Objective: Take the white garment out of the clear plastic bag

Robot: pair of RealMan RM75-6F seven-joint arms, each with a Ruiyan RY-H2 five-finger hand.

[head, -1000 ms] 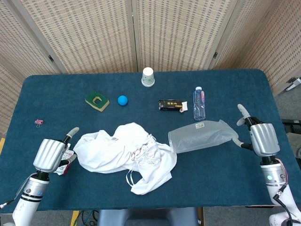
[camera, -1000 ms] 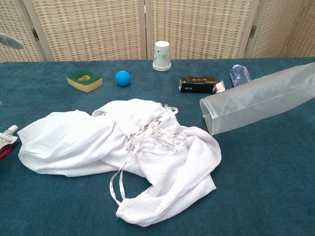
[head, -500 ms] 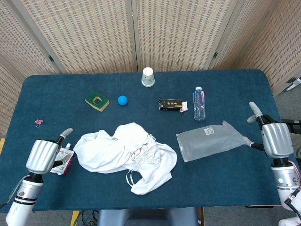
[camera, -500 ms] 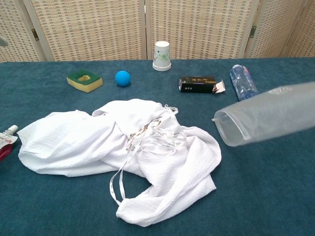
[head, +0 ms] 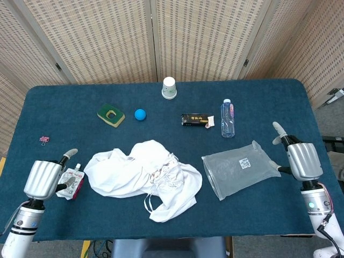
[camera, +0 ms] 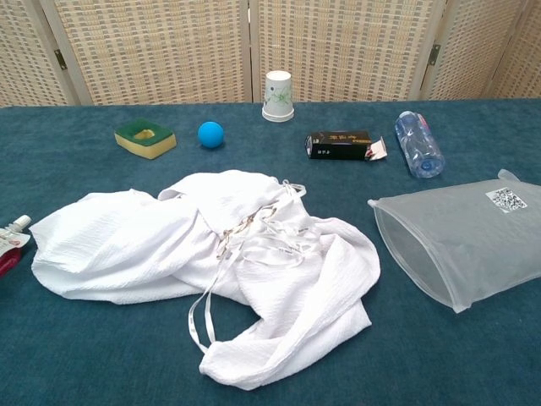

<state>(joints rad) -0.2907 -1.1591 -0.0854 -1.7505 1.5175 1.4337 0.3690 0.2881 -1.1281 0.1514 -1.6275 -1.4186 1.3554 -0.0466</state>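
Note:
The white garment (head: 142, 174) lies crumpled in a heap on the blue table, fully outside the bag, with its straps trailing toward the front; the chest view shows the garment (camera: 211, 254) at centre. To its right the clear plastic bag (head: 239, 169) lies flat and empty, its open mouth facing the garment, and the bag (camera: 473, 237) shows a QR label. My right hand (head: 301, 160) hovers open above the bag's right corner. My left hand (head: 43, 178) hovers at the near left, holding nothing. Neither hand shows in the chest view.
A small pouch (head: 70, 183) lies right beside my left hand. At the back stand a paper cup (head: 169, 87), a water bottle (head: 228, 118) lying down, a black box (head: 196, 119), a blue ball (head: 140, 114) and a green sponge (head: 110, 115). A pink clip (head: 44, 140) sits far left.
The bag came down from the air and now lies flat on the table. My right hand moved slightly right and back again. My left hand drew back toward the near left corner.

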